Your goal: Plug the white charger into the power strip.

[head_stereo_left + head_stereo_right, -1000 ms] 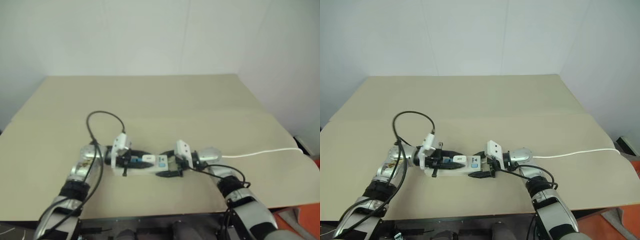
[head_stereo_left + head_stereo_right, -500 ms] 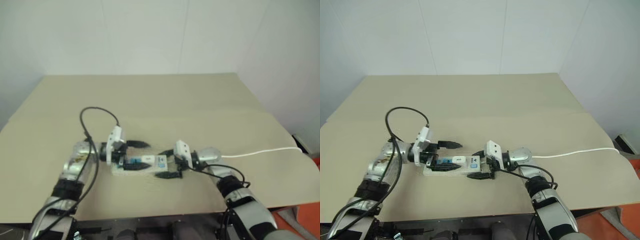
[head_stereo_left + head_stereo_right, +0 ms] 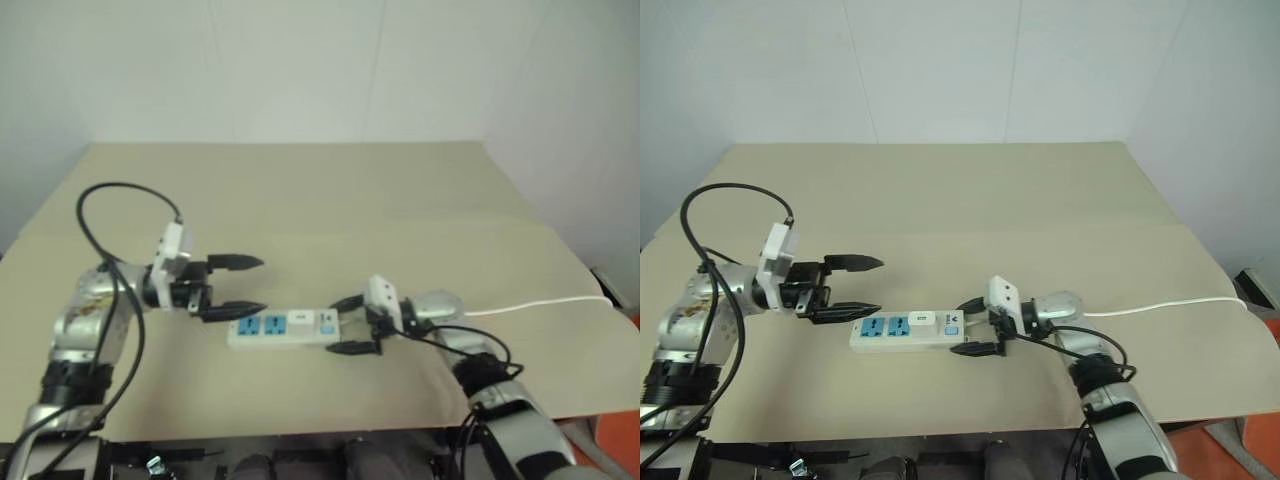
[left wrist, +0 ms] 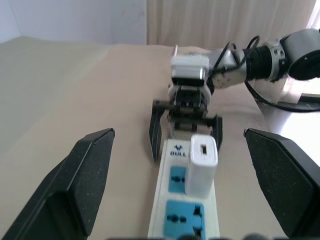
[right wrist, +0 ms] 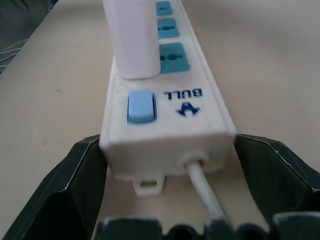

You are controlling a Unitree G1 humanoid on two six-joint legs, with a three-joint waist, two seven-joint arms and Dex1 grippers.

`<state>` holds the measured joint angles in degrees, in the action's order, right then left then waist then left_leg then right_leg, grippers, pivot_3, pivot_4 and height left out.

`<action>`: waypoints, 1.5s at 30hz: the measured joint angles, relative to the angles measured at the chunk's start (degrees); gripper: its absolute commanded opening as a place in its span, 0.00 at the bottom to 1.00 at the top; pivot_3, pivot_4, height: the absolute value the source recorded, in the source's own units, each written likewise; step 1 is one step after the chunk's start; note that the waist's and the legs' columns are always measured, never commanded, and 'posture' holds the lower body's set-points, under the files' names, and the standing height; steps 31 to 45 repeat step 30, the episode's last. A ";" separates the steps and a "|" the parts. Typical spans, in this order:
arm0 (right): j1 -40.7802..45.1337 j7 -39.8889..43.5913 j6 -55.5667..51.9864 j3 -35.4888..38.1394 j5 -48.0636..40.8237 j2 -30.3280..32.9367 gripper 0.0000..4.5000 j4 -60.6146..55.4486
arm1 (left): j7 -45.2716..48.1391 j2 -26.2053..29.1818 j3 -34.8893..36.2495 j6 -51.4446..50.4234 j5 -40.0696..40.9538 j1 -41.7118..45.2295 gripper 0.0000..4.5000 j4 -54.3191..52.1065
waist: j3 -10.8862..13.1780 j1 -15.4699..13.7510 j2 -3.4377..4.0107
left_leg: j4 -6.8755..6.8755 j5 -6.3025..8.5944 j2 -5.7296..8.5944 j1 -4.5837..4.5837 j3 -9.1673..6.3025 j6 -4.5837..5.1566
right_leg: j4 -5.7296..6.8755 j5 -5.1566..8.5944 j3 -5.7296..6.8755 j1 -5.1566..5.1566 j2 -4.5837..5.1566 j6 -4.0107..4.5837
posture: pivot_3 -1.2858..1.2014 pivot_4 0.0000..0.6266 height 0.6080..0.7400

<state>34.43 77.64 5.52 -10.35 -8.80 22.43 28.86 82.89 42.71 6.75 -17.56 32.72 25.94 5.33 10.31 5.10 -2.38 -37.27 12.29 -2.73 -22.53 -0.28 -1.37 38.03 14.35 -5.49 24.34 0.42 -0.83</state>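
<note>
The power strip (image 3: 262, 330) lies flat on the tan table, near its front edge. The white charger (image 3: 299, 319) stands upright in the socket beside the switch, also clear in the left wrist view (image 4: 201, 162). Two blue sockets toward the strip's left end are bare. My left gripper (image 3: 243, 287) hovers left of the strip and above it, open and empty. My right gripper (image 3: 335, 326) is open, with one finger on each side of the strip's switch end (image 5: 140, 107), close to its sides. The thin white cord (image 5: 207, 192) leaves between them.
The white cord (image 3: 530, 303) trails right across the table (image 3: 330, 200) and over its right edge. A black cable (image 3: 105, 205) loops above my left forearm. A pale wall stands behind the table.
My left gripper opened off the charger and pulled back left and upward. The charger stays standing in the strip. My right gripper slid right, toward the strip's cord end.
</note>
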 measured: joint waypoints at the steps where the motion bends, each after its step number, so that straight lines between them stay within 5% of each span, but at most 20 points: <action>1: -0.75 -0.11 -0.90 0.66 -1.07 1.45 0.99 -2.42 | -0.08 0.39 0.68 0.00 0.31 -0.43 1.00 -0.35 | 0.03 -0.12 0.02 | 0.00 0.00 0.00 0.00 0.00 0.00 | 0.00 0.00 0.00 0.00 0.00 0.00 | 0.52 0.24 1.00; 14: -9.32 -0.58 -9.08 10.22 -8.86 16.41 0.99 -17.33 | -6.10 7.49 15.42 -4.88 5.05 -18.31 1.00 -12.21 | 0.13 -0.50 0.00 | 0.02 0.00 -0.08 0.07 0.14 0.00 | -0.03 0.02 -0.04 0.03 0.01 0.01 | 0.52 0.24 1.00; 26: -11.90 -0.85 -11.27 13.70 -12.65 20.58 0.99 -18.83 | -12.56 10.92 30.41 -16.18 9.84 -35.48 1.00 -22.80 | 0.24 -1.26 0.05 | 0.05 0.01 -0.10 0.14 0.26 0.00 | -0.06 0.06 -0.06 0.04 0.05 0.08 | 0.52 0.24 1.00; 45: -11.92 -1.45 -11.27 13.72 -12.65 20.61 0.99 -18.68 | -13.67 10.11 30.63 -16.20 10.21 -36.40 1.00 -24.02 | 0.24 -1.21 0.05 | 0.05 0.01 -0.10 0.14 0.27 -0.01 | -0.05 0.06 -0.07 0.04 0.04 0.08 | 0.52 0.24 1.00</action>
